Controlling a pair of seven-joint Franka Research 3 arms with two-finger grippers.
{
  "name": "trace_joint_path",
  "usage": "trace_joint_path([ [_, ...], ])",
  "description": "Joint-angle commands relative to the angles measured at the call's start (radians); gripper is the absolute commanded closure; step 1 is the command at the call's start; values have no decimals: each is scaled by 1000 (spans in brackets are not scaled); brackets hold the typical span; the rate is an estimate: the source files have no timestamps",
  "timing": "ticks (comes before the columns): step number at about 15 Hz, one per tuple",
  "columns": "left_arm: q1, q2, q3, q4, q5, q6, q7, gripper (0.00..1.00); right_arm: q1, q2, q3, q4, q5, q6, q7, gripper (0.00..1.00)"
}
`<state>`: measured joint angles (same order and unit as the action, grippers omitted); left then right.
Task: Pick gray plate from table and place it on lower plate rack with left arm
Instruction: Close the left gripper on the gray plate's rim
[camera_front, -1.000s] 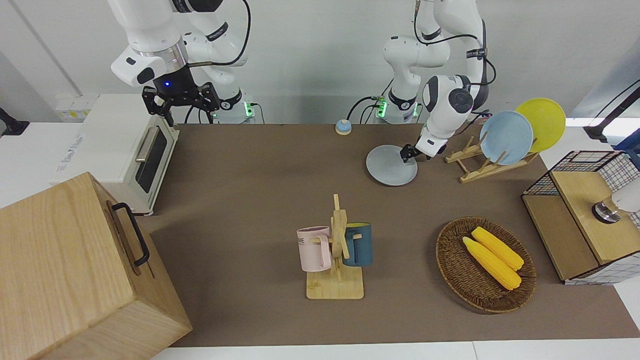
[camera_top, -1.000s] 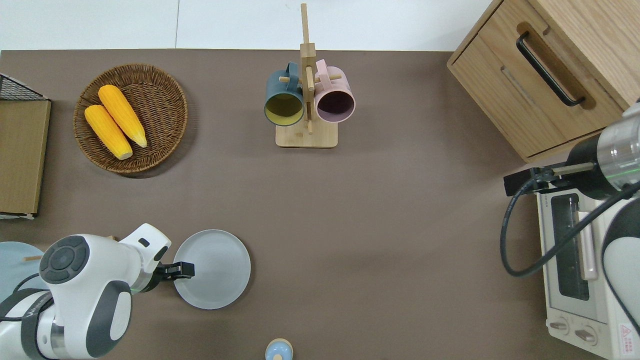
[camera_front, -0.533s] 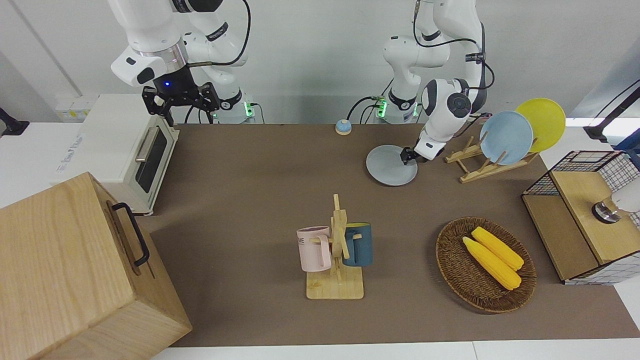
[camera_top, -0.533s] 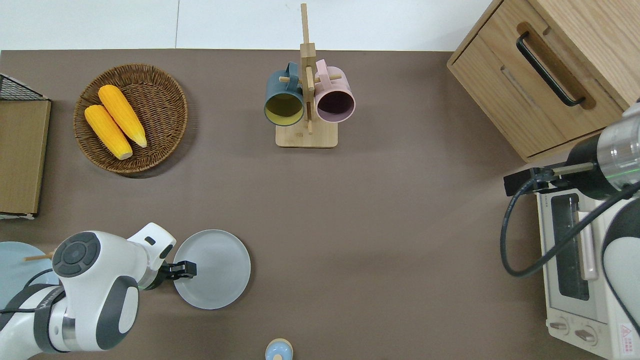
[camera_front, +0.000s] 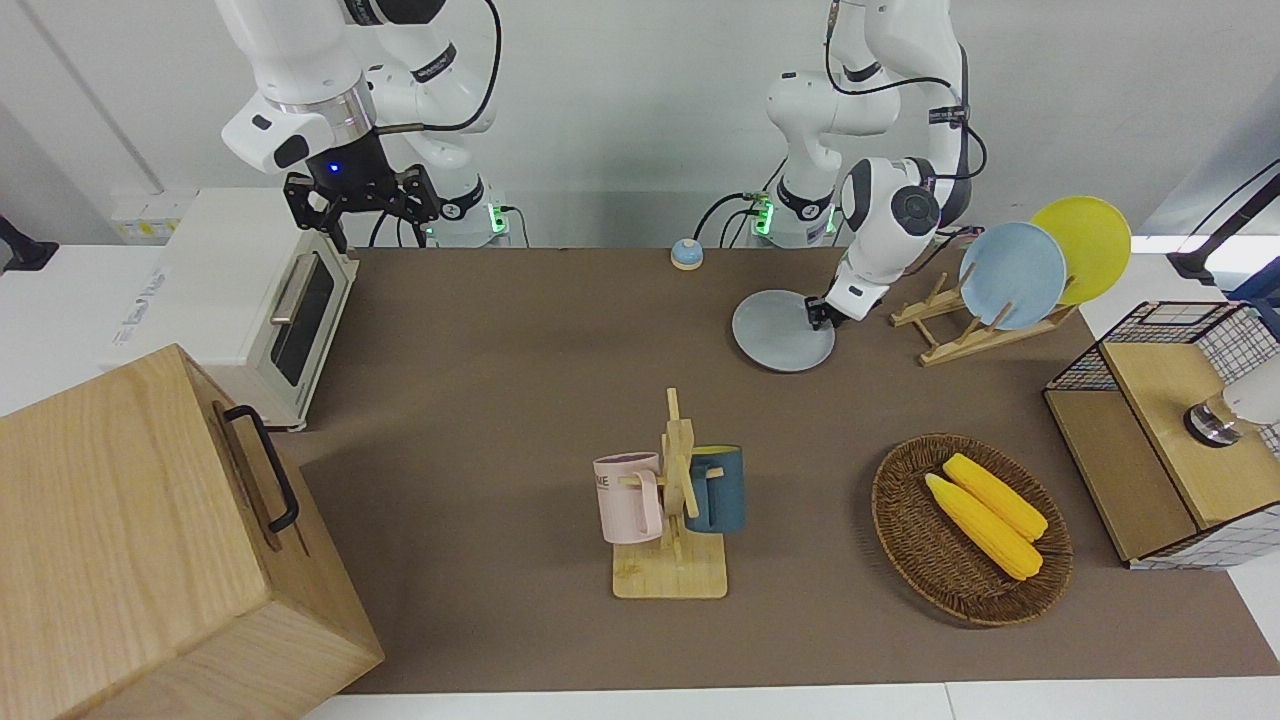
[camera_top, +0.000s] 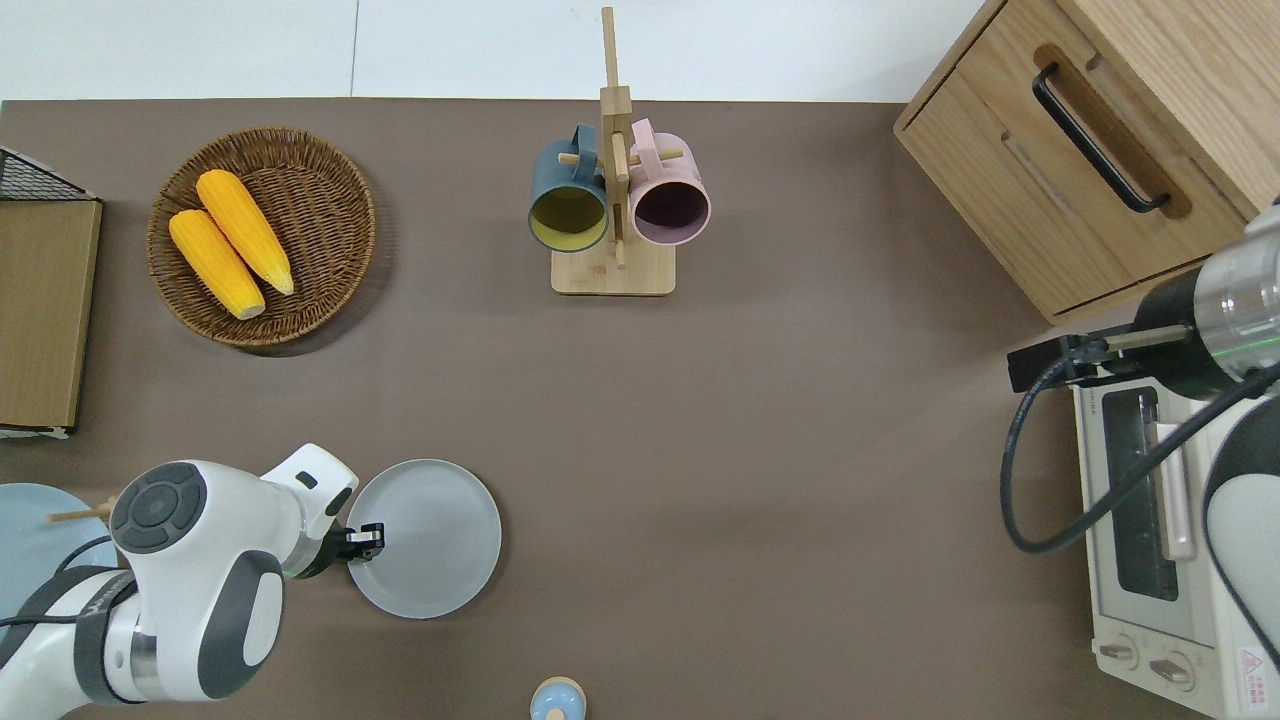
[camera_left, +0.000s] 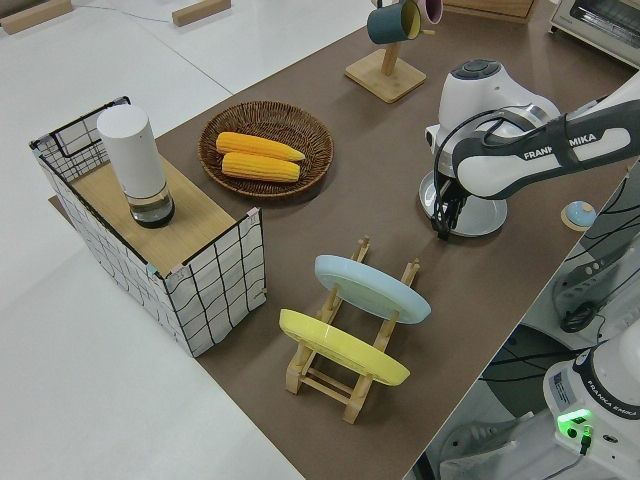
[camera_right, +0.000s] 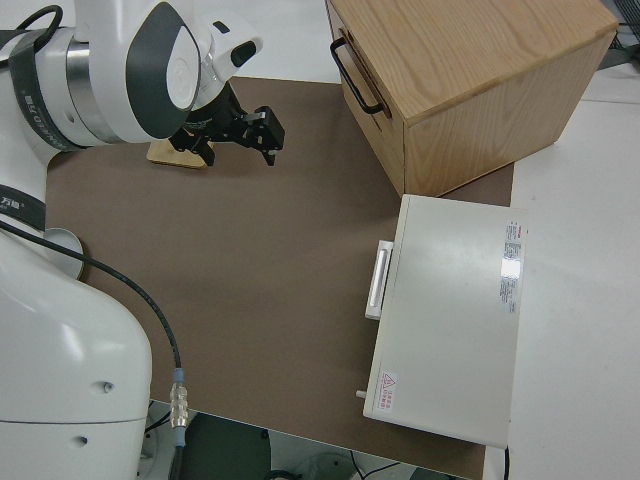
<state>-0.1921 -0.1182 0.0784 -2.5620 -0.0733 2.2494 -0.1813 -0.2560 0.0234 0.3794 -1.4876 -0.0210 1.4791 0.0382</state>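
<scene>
1. Overhead view: gray plate lies flat on the brown mat, near the robots' edge toward the left arm's end. Left gripper sits at the plate's 9 o'clock rim; one black finger lies over the rim. Whether the jaws pinch the rim or stand spread, cannot tell.
2. Front view adds height: the left gripper comes down steeply to the plate at its 2 o'clock edge in that view. The plate looks flat on the mat.
3. Left side view alone shows the lower plate rack whole: two slanted wooden rails with pegs, a light-blue plate and a yellow plate leaning in the slots. The arm's white body hides most of the gray plate here.
4. Right side view shows the right gripper with jaws spread, holding nothing; that arm is parked.
5. Surface: brown mat on a white table; plain white wall where the robots stand.
6. Around, by the overhead view's clock from the gray plate: wicker basket with two corn cobs at 11 o'clock; mug tree with a dark blue and a pink mug at 1 o'clock; small blue bell at 5 o'clock.
7. Wooden cabinet and white toaster oven stand at the right arm's end; wire-sided wooden box with a white cylinder stands at the left arm's end.
8. The rack stands just beside the gray plate, apart from it.
</scene>
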Motion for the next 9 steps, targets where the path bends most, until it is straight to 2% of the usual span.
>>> trace_joint_path([
  [1, -7, 9, 6, -12, -6, 24, 5, 890, -26, -2, 24, 10, -2, -17, 14, 17],
  [3, -6, 9, 6, -12, -6, 24, 9, 999, -26, -2, 24, 10, -2, -17, 14, 17],
  [9, -6, 8, 6, -9, -5, 22, 14, 1000, -26, -2, 24, 10, -2, -17, 14, 17],
])
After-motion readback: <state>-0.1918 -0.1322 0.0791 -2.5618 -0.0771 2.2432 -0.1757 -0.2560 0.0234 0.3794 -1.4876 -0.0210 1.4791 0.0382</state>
